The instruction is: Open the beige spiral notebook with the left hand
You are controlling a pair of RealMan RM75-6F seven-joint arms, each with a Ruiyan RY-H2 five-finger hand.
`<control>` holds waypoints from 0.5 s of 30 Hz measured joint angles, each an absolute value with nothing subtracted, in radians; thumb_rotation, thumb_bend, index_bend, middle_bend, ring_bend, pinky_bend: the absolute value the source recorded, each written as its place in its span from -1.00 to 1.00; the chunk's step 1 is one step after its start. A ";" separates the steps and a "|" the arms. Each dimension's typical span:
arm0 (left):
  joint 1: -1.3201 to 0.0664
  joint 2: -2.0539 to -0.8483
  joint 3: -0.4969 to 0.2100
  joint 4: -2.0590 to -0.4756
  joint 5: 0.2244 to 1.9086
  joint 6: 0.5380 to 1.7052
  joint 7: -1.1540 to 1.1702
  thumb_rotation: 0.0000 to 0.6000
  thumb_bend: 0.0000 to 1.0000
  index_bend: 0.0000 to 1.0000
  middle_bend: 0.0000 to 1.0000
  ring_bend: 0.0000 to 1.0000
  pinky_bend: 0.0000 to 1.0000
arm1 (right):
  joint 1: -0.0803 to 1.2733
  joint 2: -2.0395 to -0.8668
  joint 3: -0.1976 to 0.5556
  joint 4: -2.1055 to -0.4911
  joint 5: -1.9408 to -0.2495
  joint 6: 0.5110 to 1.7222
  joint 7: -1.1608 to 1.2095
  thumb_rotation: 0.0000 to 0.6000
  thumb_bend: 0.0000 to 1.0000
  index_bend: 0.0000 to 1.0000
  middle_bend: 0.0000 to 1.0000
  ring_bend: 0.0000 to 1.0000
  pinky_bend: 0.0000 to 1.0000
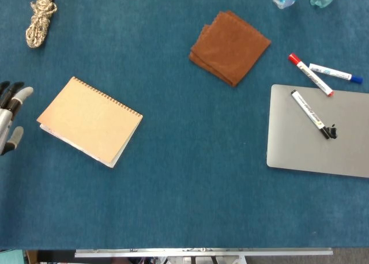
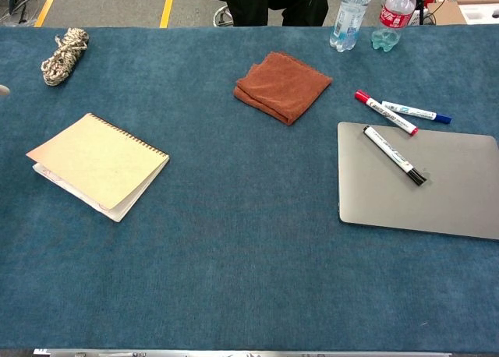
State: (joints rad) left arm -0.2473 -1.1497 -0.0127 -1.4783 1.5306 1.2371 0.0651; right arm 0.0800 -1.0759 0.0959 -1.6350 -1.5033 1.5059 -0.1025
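Beige spiral notebook (image 1: 90,120) is shown closed and flat on the blue desk (image 1: 184,189), at its left side. Just left of it, apart from the cover, the left robot hand (image 1: 10,117) is seen with fingers spread, holding nothing.

Rope (image 1: 39,16), cloth (image 1: 229,46), markers, perhaps laptop (image 1: 323,134)

We see the beige spiral notebook (image 1: 90,120) lying closed and flat on the blue counter (image 1: 184,189), toward its left side, turned at an angle. Its dark wire binding runs along the upper right edge, and the plain cover faces up. Along the lower edge we can make out the white pages beneath the cover.
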 measured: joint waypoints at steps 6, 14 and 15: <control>-0.301 -1.185 -0.004 -1.397 1.541 1.158 0.041 1.00 -0.30 -0.73 -0.80 -0.81 -0.94 | 0.079 -1.075 0.093 -1.642 -1.505 1.508 -0.108 1.00 -0.69 -0.72 -0.60 -0.80 -0.65; -0.348 -1.254 0.000 -1.310 1.525 1.092 0.017 1.00 -0.30 -0.72 -0.80 -0.80 -0.94 | 0.072 -1.072 0.089 -1.646 -1.504 1.516 -0.108 1.00 -0.70 -0.72 -0.60 -0.80 -0.65; -0.352 -1.261 -0.002 -1.302 1.522 1.089 0.014 1.00 -0.30 -0.72 -0.80 -0.80 -0.94 | 0.071 -1.073 0.088 -1.645 -1.504 1.517 -0.107 1.00 -0.70 -0.72 -0.60 -0.80 -0.65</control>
